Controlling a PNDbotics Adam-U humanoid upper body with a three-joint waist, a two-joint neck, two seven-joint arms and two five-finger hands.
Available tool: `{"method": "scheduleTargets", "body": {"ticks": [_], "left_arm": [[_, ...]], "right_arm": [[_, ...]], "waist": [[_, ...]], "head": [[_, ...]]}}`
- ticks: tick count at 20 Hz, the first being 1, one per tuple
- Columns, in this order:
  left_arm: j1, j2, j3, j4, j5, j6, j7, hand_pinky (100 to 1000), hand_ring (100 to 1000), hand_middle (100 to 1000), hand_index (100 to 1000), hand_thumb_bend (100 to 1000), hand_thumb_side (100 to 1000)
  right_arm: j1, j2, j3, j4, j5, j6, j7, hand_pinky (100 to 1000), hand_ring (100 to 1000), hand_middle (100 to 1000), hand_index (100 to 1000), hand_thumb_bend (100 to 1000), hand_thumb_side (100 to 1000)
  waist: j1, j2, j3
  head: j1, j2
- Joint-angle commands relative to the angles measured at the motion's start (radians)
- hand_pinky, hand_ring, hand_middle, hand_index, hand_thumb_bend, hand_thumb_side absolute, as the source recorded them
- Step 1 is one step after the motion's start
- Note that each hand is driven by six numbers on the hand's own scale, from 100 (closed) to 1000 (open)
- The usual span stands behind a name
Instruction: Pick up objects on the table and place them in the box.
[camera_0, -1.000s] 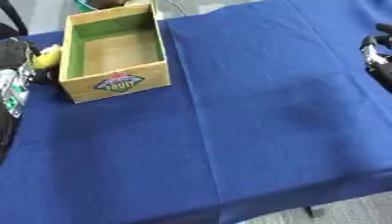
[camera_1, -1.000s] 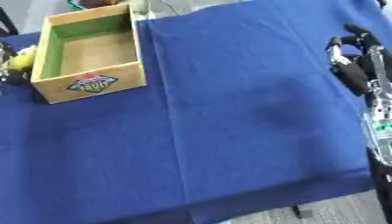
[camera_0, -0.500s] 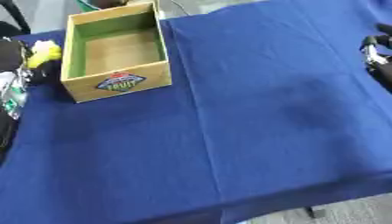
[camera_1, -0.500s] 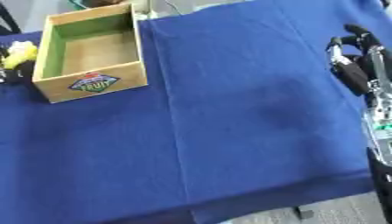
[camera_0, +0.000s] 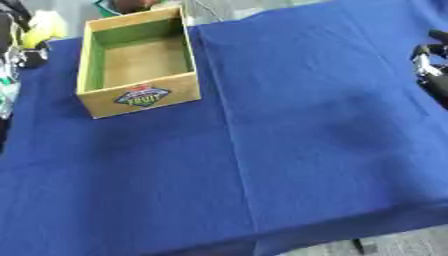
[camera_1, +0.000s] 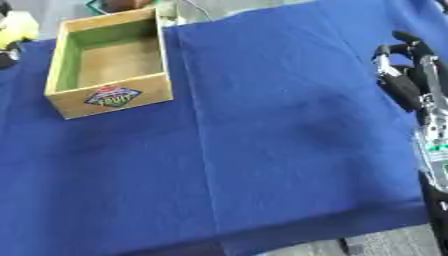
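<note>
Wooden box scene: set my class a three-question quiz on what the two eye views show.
1. True or false: the open wooden box with the green inner walls holds an object.
2. Which hand holds the yellow object? A) left hand B) right hand
3. Fill in: the box stands on a ____ tablecloth.

Key: 1 false, it looks empty; 2 A, at the view's left edge beside the box; 3 blue.

Bench covered by a creased blue cloth, filling most of the frame. An open wooden box with a green-painted interior and a fruit label stands on it, upper left.
</note>
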Motion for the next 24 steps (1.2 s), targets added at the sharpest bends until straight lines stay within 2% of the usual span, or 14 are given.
{"method": "scheduleTargets", "body": {"ticks": [1,4,5,6,14,16,18,20,21,23,24], "left_arm": [[-0.033,0.026,-0.030,-0.085,0.033,-0.047,-0.047,255,309,274,353,257,100],[-0.046,0.004,-0.067,-0.135,0.051,-0.089,-0.099,267,316,280,363,266,100],[-0.049,-0.005,-0.082,-0.148,0.052,-0.107,-0.119,281,325,288,375,323,100],[-0.052,-0.013,-0.094,-0.158,0.051,-0.122,-0.139,284,327,290,378,270,100],[-0.049,-0.079,-0.147,-0.148,0.042,-0.219,-0.277,348,372,332,436,299,100],[-0.047,-0.089,-0.153,-0.141,0.046,-0.241,-0.302,374,392,354,460,317,100],[-0.042,-0.092,-0.163,-0.138,0.047,-0.267,-0.333,438,438,425,530,348,100],[-0.035,-0.091,-0.170,-0.137,0.046,-0.291,-0.373,504,497,498,611,418,100],[-0.032,-0.091,-0.170,-0.136,0.050,-0.299,-0.395,552,538,553,709,482,100],[-0.026,-0.087,-0.173,-0.137,0.050,-0.321,-0.443,629,617,666,797,681,100],[-0.022,-0.084,-0.174,-0.141,0.051,-0.334,-0.464,662,656,707,827,767,142]], "right_arm": [[-0.012,-0.011,-0.008,-0.023,0.006,0.000,-0.001,743,918,682,915,100,551],[-0.012,-0.008,-0.007,-0.023,0.006,-0.001,0.000,743,918,682,915,100,551],[-0.012,-0.007,-0.007,-0.023,0.006,-0.001,0.001,743,918,682,916,100,551],[-0.013,-0.006,-0.006,-0.023,0.006,-0.001,0.001,743,918,682,916,100,551],[-0.014,-0.002,-0.003,-0.020,0.003,-0.002,0.006,743,918,682,916,100,551],[-0.015,-0.001,-0.003,-0.020,0.003,-0.002,0.006,743,919,682,916,100,551],[-0.015,0.000,-0.003,-0.021,0.003,-0.003,0.007,743,919,682,916,100,552],[-0.014,-0.001,-0.004,-0.022,0.003,-0.003,0.006,743,919,682,916,100,552],[-0.014,-0.002,-0.005,-0.022,0.002,-0.003,0.006,743,919,682,916,100,553],[-0.014,-0.002,-0.005,-0.023,0.002,-0.003,0.006,743,918,682,916,100,553],[-0.014,-0.002,-0.006,-0.023,0.002,-0.003,0.006,743,919,682,916,100,553]], "waist": [[-0.006,-0.022,0.002],[-0.009,-0.023,0.000],[-0.010,-0.024,-0.001],[-0.011,-0.024,-0.001],[-0.013,-0.021,-0.009],[-0.013,-0.020,-0.009],[-0.012,-0.020,-0.008],[-0.012,-0.019,-0.006],[-0.011,-0.018,-0.006],[-0.011,-0.018,-0.004],[-0.011,-0.017,-0.003]], "head": [[0.000,-0.009],[0.002,-0.008],[0.004,-0.008],[0.005,-0.008],[0.009,-0.009],[0.009,-0.009],[0.009,-0.010],[0.008,-0.012],[0.008,-0.012],[0.007,-0.013],[0.007,-0.015]]}}
